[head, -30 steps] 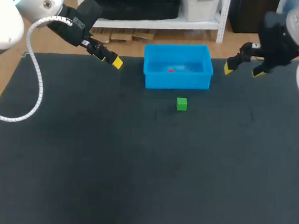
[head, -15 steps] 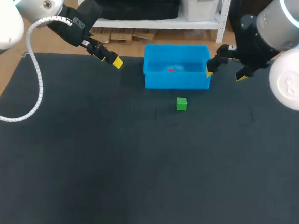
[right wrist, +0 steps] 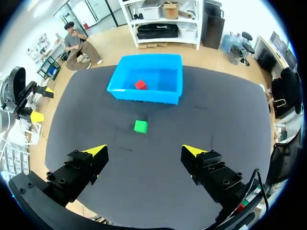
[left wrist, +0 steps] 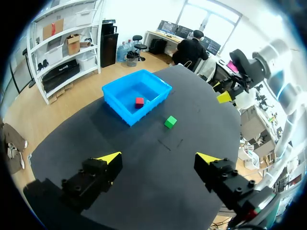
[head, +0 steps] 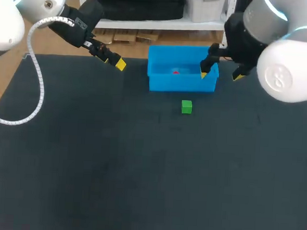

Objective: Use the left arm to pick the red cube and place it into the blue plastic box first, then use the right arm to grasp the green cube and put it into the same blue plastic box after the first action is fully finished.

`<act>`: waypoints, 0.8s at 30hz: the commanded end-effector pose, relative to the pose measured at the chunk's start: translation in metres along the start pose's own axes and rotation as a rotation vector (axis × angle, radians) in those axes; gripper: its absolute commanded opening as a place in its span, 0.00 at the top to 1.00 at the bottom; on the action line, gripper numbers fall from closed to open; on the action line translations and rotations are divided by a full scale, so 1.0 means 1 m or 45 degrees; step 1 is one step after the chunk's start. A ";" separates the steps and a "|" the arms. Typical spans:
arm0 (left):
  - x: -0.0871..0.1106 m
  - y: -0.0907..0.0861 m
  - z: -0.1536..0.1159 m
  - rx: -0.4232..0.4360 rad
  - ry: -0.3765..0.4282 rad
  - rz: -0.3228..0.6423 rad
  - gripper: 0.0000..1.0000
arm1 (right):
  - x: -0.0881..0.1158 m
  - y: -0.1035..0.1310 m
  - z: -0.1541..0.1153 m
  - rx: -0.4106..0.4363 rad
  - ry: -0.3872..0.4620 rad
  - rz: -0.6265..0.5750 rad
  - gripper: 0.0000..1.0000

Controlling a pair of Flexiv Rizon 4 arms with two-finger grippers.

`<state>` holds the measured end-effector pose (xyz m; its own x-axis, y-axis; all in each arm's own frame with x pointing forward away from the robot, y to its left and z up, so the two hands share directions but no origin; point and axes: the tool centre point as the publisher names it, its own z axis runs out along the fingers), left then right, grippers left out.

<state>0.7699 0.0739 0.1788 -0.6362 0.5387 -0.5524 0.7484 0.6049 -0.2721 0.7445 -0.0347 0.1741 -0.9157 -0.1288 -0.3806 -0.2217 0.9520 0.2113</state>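
Red cube (right wrist: 140, 85) lies inside the blue box (head: 181, 83). Green cube (head: 186, 106) sits on the tabletop (head: 139, 171), just in front of the box. Left claw (left wrist: 158, 157) hangs wide and empty, well apart from the box. Right claw (right wrist: 145, 150), wide and empty, hovers by the box's right end. It should centre over the green cube, square to its faces, lower straight down, then close.

Head view: above, behind; wrist views — seemingly high — share the blue box (head: 181, 84).
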 end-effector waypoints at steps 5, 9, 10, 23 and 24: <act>0.001 0.000 0.000 0.000 -0.005 0.002 0.00 | -0.016 0.009 0.007 0.047 0.074 -0.026 0.00; 0.001 0.000 0.000 0.000 -0.005 0.002 0.00 | -0.020 0.012 0.012 0.061 0.098 -0.039 0.00; 0.001 0.000 0.000 0.000 -0.005 0.002 0.00 | -0.021 0.013 0.012 0.064 0.103 -0.042 0.00; 0.001 0.000 0.000 0.000 -0.005 0.002 0.00 | -0.031 0.021 0.022 0.112 0.184 -0.079 0.00; 0.001 0.000 0.000 0.000 -0.005 0.002 0.00 | -0.032 0.021 0.023 0.123 0.199 -0.084 0.00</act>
<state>0.7699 0.0739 0.1788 -0.6362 0.5386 -0.5524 0.7484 0.6049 -0.2720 0.7689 -0.0092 0.1695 -0.9337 -0.2170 -0.2849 -0.2567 0.9602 0.1097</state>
